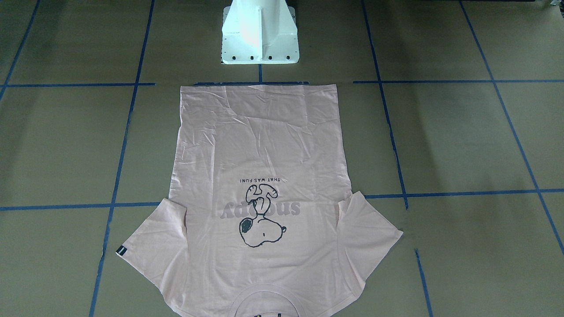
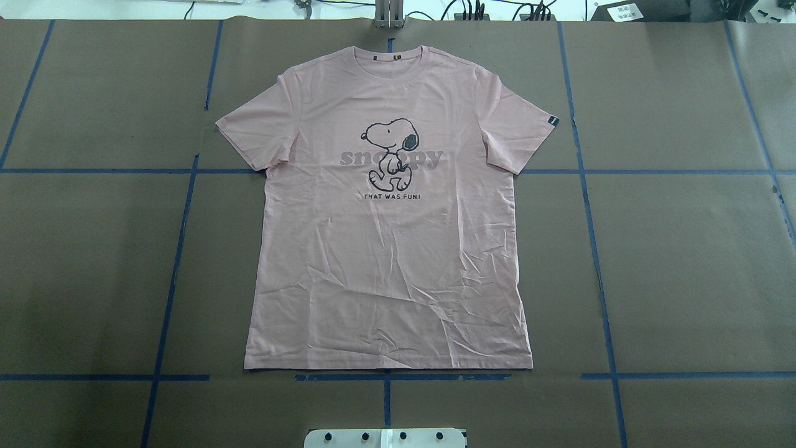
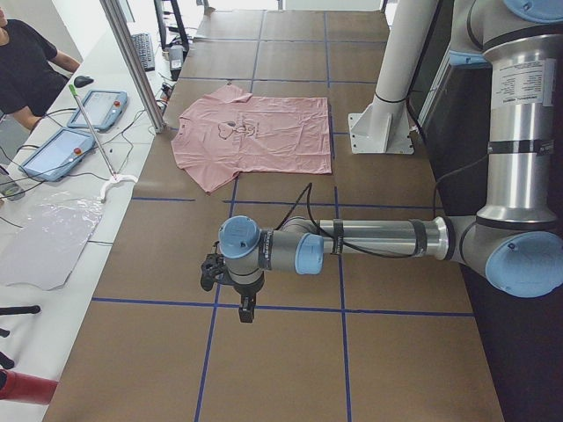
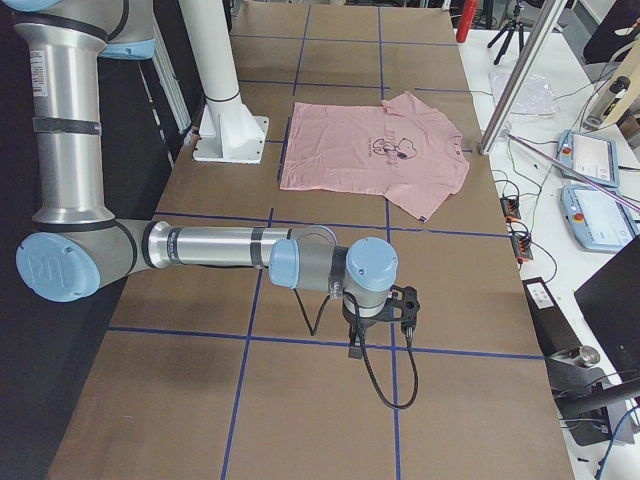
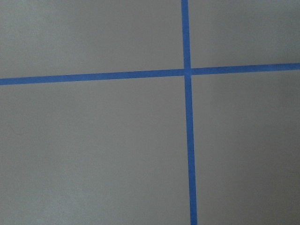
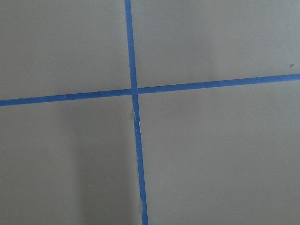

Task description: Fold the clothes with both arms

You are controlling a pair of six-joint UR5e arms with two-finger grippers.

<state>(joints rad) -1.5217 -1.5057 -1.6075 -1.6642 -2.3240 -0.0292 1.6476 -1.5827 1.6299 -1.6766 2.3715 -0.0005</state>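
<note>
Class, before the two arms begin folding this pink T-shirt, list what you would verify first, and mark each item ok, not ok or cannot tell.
1. T-shirt lies flat, print up: ok.
2. Sleeves spread outward, neither tucked under: ok.
3. Hem straight and uncurled: ok.
4. Fabric smooth: not ok, creases cross the lower half.
5. Left gripper and right gripper off the shirt, over bare table: ok.
6. Grippers open for grasping: cannot tell, as only the side cameras show them.
</note>
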